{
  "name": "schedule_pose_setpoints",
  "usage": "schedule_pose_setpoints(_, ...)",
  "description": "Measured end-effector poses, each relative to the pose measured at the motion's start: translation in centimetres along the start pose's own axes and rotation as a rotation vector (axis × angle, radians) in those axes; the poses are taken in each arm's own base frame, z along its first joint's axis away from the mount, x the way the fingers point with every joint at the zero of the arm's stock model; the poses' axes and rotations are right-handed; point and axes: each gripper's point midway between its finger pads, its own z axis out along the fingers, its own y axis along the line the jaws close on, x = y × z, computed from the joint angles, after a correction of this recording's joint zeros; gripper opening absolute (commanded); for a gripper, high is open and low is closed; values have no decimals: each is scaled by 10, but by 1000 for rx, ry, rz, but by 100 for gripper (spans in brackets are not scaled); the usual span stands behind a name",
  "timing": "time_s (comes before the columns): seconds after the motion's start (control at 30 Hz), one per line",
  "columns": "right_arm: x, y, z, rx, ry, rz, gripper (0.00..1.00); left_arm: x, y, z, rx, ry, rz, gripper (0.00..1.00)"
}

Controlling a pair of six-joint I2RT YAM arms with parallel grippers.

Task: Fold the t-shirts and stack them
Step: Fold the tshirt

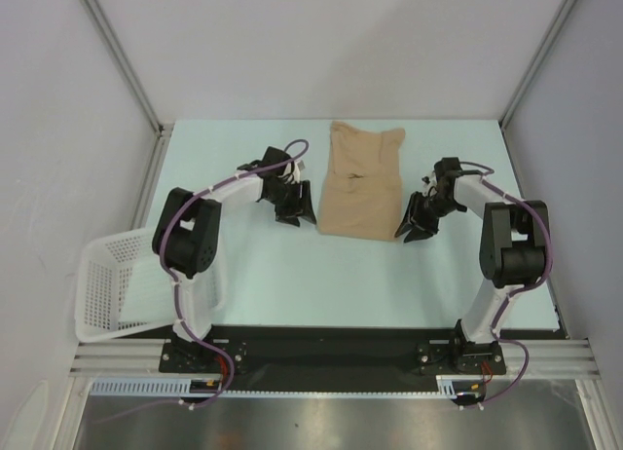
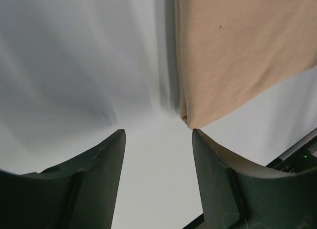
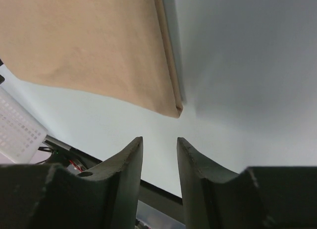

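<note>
Two sets of fingers stand apart with only bare table seen between them. The left gripper (image 2: 158, 132) is spread wide, and the right gripper (image 3: 160, 139) shows a narrow gap.

In the left wrist view a corner of the tan shirt (image 2: 237, 50) ends just above the right-hand fingertip, and the cloth fills the upper right of the frame. In the right wrist view the shirt (image 3: 89, 40) covers the upper left, with its corner just above the gap.

From above, the shirt (image 1: 362, 182) lies folded at upper centre on the table (image 1: 253, 275). The left gripper (image 1: 292, 211) is just beside its lower left corner, and the right gripper (image 1: 414, 226) is just beside its lower right corner.

A white lattice basket (image 1: 107, 284) sits tipped at lower left, against the left arm. A piece of the basket (image 3: 15, 130) also shows at the left edge of the right wrist view.
</note>
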Motion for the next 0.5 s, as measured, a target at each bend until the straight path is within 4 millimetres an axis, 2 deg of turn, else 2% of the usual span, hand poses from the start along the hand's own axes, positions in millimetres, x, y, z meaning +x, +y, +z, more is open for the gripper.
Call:
schedule_pose_setpoints(0.1, 1, -1, 5, -15, -5, 1, 46, -7, -3, 1, 13, -28, 8, 71)
schedule_pose_setpoints(0.17, -3, 1, 6, -23, -18, 0, 50, -11, -6, 2, 26, -44, 10, 72)
schedule_pose_setpoints(0.33, -11, 3, 9, -35, -46, -13, 51, -15, -11, 4, 56, -51, -3, 68)
schedule_pose_setpoints(0.5, -13, -3, 22, -36, -25, 1, 45, -17, -15, 16, 54, -27, -5, 62)
